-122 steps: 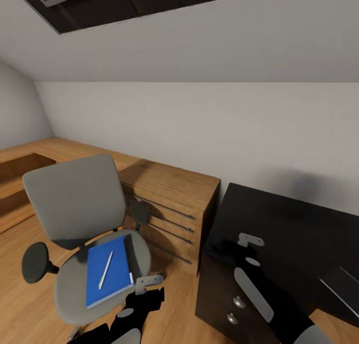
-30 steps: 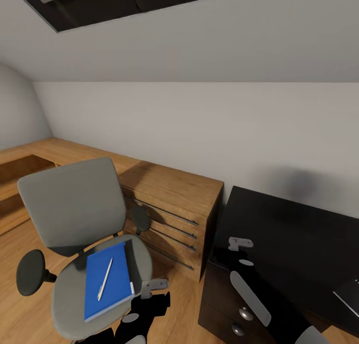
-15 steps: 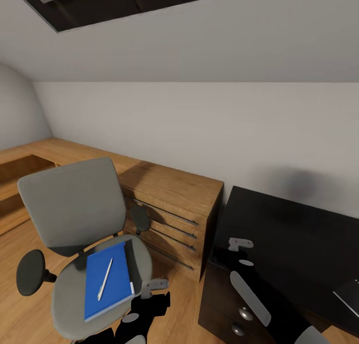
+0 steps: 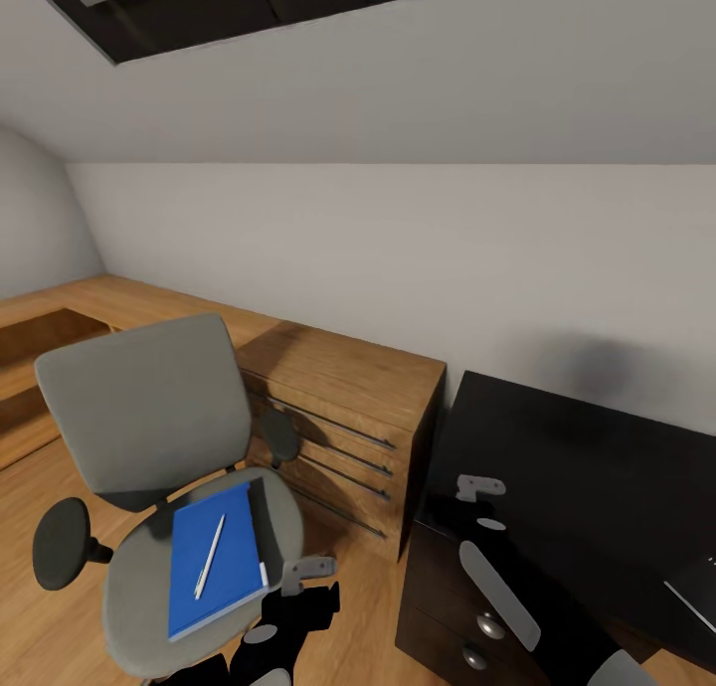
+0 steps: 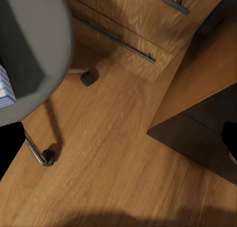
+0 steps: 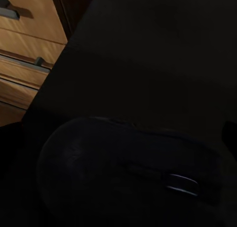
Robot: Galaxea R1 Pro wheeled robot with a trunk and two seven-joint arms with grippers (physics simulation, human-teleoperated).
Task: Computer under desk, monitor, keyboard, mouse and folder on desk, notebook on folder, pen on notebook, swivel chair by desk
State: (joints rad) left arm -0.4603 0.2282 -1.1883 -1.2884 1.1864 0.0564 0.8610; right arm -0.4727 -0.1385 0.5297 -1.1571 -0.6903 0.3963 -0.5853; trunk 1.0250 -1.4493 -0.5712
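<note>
Sitting at the lower left of the head view, a grey padded swivel chair with black armrests [image 4: 149, 437] carries a flat bright-blue folder [image 4: 214, 559] on its seat, with a thin white-silver pen [image 4: 209, 556] lying lengthwise on top of the folder. Just right of the chair stands a low wooden drawer cabinet [image 4: 343, 418], and right of that the glossy black desk [image 4: 587, 467] with round silver knobs on its drawer unit. The left gripper [image 4: 310, 569] hangs beside the seat's front edge, near the folder; whether its fingers are spread or pressed together cannot be told. The right gripper [image 4: 479, 487] hovers over the desk's near corner, its state equally unclear. Its wrist camera shows a small black oval mouse [image 6: 131, 175] lying on the dark desktop.
</note>
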